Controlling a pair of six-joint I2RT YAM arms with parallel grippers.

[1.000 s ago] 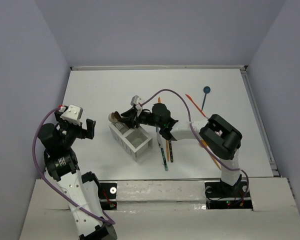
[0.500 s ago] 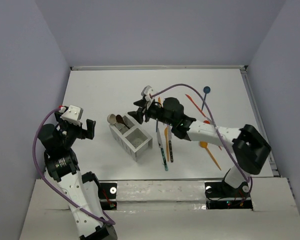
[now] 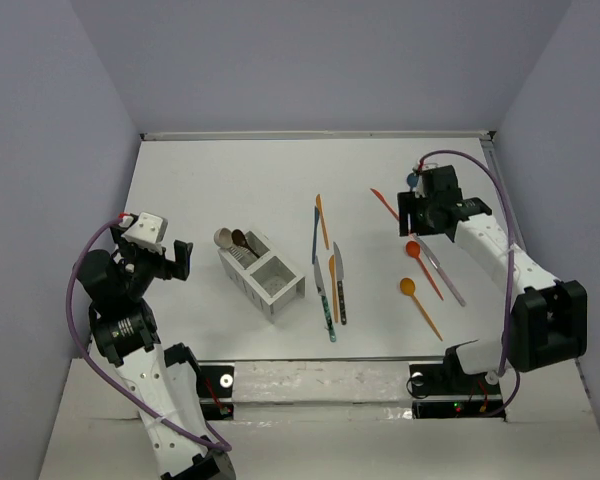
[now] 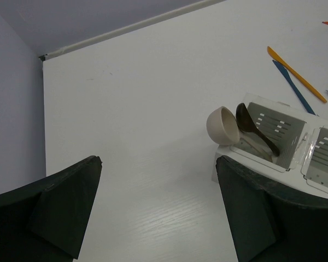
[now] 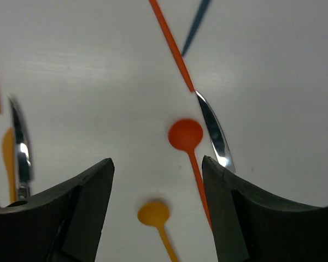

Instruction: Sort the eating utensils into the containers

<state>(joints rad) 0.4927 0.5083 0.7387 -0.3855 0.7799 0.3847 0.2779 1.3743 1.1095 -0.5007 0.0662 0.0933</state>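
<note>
White tabletop: your right gripper [image 5: 157, 164] hangs released over the red spoon [image 5: 185, 134], well right of the containers [image 3: 245, 288], probably lining up a pick. Your left gripper [image 4: 158, 164] waits unclenched to their left.

We see the worktop [image 4: 142, 136] as matt white, with a faint wood-like grain towards six o'clock in the left wrist view. The container [image 4: 288, 134] looks like smooth pale plastic with a light sheen along its rim. In it, the dark brown spoon [image 4: 251, 125] is glossy plastic that catches a highlight. At its nine o'clock the beige spoon [image 4: 221, 124] looks smooth and matt.

In the right wrist view the red spoon [image 5: 185, 135] and orange spoon [image 5: 153, 214] are dull, even plastic. At the red bowl's three o'clock the grey knife [image 5: 212, 131] shines almost mirror-like.

The jaws of the left gripper [image 4: 158, 161] and right gripper [image 5: 157, 161] are matt black plastic.
</note>
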